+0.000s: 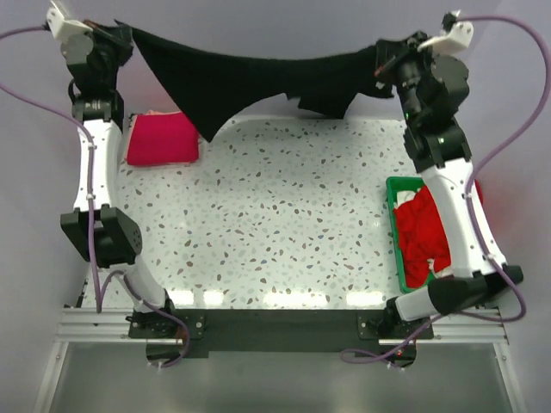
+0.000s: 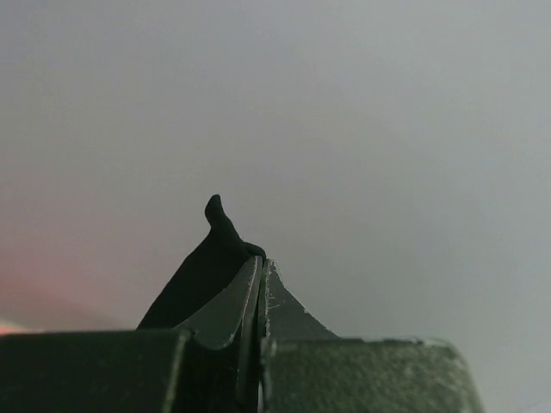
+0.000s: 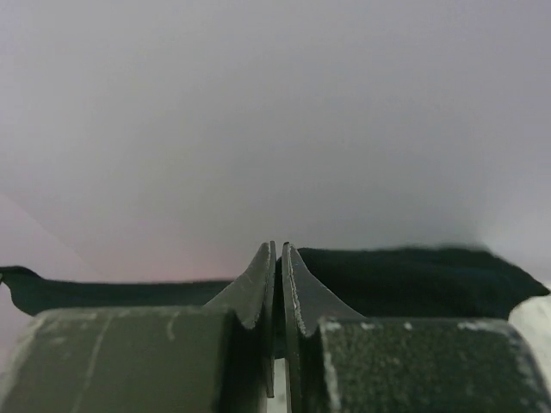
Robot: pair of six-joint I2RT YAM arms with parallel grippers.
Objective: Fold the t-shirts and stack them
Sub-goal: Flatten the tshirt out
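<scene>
I have the black t-shirt [image 1: 250, 82] strung high at twelve o'clock, with the left gripper [image 2: 261, 265] and right gripper [image 3: 277, 251] each pinched tight on an edge. Only a sliver shows past the left jaws. A tug could slip it, dropping cloth onto the folded magenta t-shirt [image 1: 161, 139] at ten.
</scene>
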